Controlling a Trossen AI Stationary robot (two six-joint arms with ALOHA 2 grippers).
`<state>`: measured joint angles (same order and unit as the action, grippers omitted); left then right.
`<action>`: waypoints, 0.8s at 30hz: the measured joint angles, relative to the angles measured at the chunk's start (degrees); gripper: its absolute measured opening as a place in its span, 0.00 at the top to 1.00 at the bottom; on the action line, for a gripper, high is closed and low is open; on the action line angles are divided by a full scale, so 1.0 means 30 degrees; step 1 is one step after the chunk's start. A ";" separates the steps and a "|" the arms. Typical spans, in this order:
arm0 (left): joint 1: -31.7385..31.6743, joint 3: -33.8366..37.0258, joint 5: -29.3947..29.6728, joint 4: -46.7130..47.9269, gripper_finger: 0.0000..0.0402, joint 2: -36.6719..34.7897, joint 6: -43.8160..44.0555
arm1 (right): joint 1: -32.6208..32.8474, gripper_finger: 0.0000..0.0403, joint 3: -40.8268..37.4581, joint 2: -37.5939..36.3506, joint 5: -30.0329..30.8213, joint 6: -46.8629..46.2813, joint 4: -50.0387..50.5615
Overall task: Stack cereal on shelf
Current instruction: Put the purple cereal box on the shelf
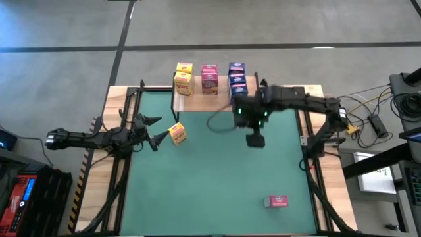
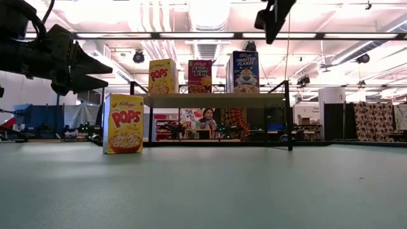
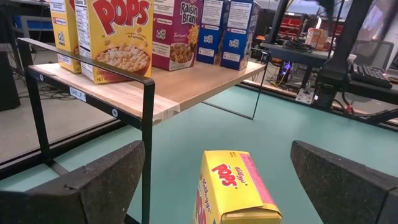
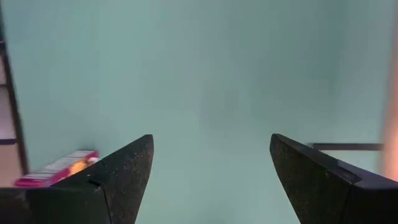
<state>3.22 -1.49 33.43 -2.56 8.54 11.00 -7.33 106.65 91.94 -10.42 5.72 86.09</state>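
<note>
The left arm reaches in horizontally from the table's left edge, and the left gripper points toward a small yellow cardboard Pops cereal box that stands upright on the green mat, just in front of the light natural-wood shelf board on thin black metal legs. The left gripper's two dark, rough-textured fingers are spread wide apart and grip nothing; in the left wrist view the yellow box sits between them, not touching either. The right arm extends from the table's right side across the shelf's right end, with the right gripper raised above the mat and pointing down; its wedge-shaped fingers are likewise released and empty, with bare mat between them. On the shelf top stand rectangular printed cardboard boxes: yellow Pops boxes at the left, pink Raisin Bran boxes in the middle and blue Frosted Flakes boxes at the right, partly covered by the right arm. One pink cereal box lies flat on the mat near the table's front right, well apart from both grippers; its edge shows in the right wrist view.
</note>
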 joint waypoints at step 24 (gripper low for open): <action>0.0000 -0.0001 0.0006 -0.0001 0.04 0.0000 0.0001 | 1.4084 0.23 -0.6463 -0.0204 0.5801 -1.4471 -0.5387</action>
<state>3.22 -1.50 33.45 -2.57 8.54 11.00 34.92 87.26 91.33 6.98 -37.69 69.93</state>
